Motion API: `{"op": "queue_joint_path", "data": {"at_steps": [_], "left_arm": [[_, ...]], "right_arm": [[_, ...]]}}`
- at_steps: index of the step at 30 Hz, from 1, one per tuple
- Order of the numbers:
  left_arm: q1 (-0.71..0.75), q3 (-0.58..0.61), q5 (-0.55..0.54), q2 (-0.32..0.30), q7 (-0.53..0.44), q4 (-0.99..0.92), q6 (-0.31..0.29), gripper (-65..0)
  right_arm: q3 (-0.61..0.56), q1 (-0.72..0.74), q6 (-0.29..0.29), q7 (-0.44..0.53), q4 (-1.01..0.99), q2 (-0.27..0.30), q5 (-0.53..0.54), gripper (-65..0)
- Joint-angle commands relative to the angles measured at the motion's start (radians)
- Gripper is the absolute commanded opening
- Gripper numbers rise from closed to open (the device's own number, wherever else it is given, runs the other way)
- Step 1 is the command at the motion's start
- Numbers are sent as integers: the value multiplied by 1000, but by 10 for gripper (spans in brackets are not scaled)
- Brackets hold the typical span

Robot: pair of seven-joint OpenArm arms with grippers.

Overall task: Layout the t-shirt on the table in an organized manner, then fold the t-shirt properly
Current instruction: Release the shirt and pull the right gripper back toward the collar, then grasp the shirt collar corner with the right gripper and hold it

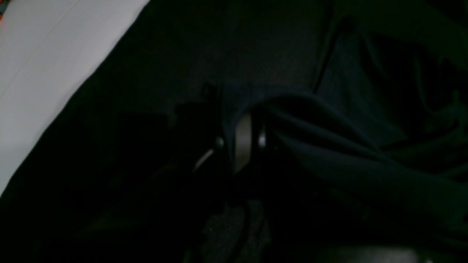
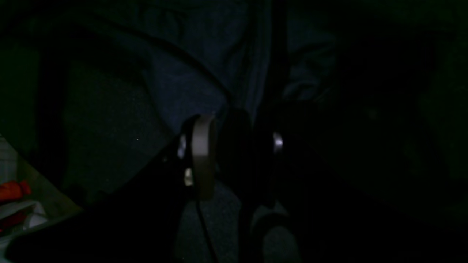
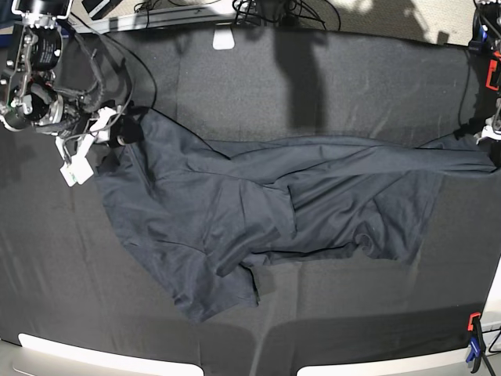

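Between dark fingers [image 1: 241,140], barely discernible t-shirt [image 3: 258,207].

Left end effector [image 1: 241,140] [image 2: 234,153] clamped, right one closing, arms outstretched

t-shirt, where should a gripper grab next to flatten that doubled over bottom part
Probably the loose corner of the t-shirt nearest the table's front edge. The fabric there is folded over itself and ends in a free point lying flat on the cloth, so a low pinch coming in from the front edge should catch it. The left gripper already pinches one of the shirt's far ends and the right gripper is closing on the other.
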Motion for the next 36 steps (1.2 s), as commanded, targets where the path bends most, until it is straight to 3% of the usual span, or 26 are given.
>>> {"op": "queue_joint_path", "data": {"at_steps": [1, 4, 6, 12, 17, 22, 26, 33, 36], "left_arm": [[-6, -6, -12, -19, -24, 16, -4, -650], [-5, -6, -12, -19, -24, 16, -4, -650], [-5, -6, -3, -19, -21, 16, -4, -650], [2, -6, 81, -23, 40, 16, -4, -650], [61, -6, 81, -58, 45, 16, -9, -650], [148, -6, 49, -113, 76, 16, -8, -650], [212, -6, 22, -147, 151, 16, -13, -650], [311, -6, 13, -187, 203, 16, -24, -650], [320, -6, -18, -186, 255, 17, -104, -650]], "right_arm": [[6, 4, 8, 18, 17, 16, 21, -501], [6, -11, 27, 18, 17, 17, 21, -650], [6, -34, 90, 18, 28, 18, 21, -650], [55, -213, 93, 18, 177, 73, -4, -650], [219, -336, 93, 19, 263, 100, -5, -650], [383, -366, 93, 18, 267, 100, -25, -650], [400, -366, 93, 18, 267, 100, -88, -650], [400, -392, 93, 18, 267, 103, -223, -650], [400, -410, 93, 18, 267, 103, -222, -650]]}}
